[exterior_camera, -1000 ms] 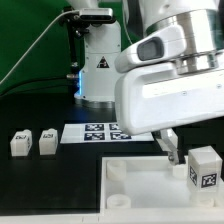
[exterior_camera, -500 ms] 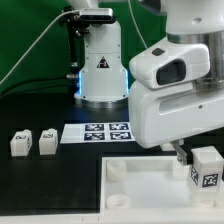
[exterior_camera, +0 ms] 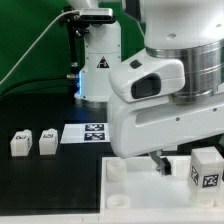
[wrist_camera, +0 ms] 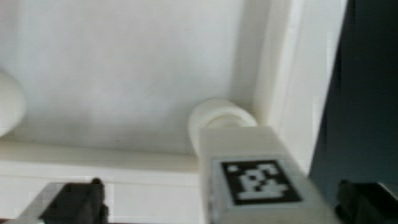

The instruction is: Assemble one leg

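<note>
A leg (exterior_camera: 206, 170), a small white block with a black-and-white tag, stands on the white tabletop panel (exterior_camera: 135, 190) at the exterior view's right. My gripper (exterior_camera: 162, 162) hangs low over the panel, with its fingers on either side of that leg. In the wrist view the same leg (wrist_camera: 258, 178) lies between my two dark fingertips (wrist_camera: 75, 202), closer to the other fingertip, and neither touches it. The gripper (wrist_camera: 222, 205) is open and empty. Two more legs (exterior_camera: 20, 142) (exterior_camera: 47, 141) stand on the black table at the exterior view's left.
The marker board (exterior_camera: 92, 132) lies on the table behind the panel. The robot's white base (exterior_camera: 100, 65) stands at the back. A round corner socket (wrist_camera: 222, 112) of the panel (wrist_camera: 143, 70) shows beside the leg in the wrist view.
The arm has swung, and the fingers have moved down and toward the exterior view's left. The leg on the panel has stayed in place.
</note>
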Tool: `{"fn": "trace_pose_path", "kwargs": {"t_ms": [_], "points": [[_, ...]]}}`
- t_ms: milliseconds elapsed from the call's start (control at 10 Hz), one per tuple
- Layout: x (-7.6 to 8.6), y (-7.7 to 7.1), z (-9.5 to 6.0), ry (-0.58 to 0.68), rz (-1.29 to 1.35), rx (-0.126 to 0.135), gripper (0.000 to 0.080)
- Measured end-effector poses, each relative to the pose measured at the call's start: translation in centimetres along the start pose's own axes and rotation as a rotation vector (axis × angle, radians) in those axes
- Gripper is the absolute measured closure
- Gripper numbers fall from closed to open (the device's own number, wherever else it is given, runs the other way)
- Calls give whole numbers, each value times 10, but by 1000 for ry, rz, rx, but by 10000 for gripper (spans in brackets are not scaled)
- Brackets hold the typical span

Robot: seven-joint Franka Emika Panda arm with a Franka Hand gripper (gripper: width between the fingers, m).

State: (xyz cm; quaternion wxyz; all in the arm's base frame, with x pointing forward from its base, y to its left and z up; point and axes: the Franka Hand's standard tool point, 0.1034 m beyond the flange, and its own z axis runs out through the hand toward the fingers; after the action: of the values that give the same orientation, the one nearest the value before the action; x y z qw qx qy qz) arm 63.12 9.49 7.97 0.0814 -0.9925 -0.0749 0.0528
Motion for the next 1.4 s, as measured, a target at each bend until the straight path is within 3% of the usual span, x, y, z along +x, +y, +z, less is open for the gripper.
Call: {"fn": "trace_pose_path", "kwargs": {"t_ms": [700, 900, 1000, 1100, 1400], "points": [[0, -14, 2, -7, 39, 3, 150], [0, -14, 3, -7, 71, 3, 415], [0, -15, 3, -7, 97, 3, 415], [0, -15, 3, -7, 193, 3, 508], [-1, -16, 3, 43, 566, 7, 508]]}}
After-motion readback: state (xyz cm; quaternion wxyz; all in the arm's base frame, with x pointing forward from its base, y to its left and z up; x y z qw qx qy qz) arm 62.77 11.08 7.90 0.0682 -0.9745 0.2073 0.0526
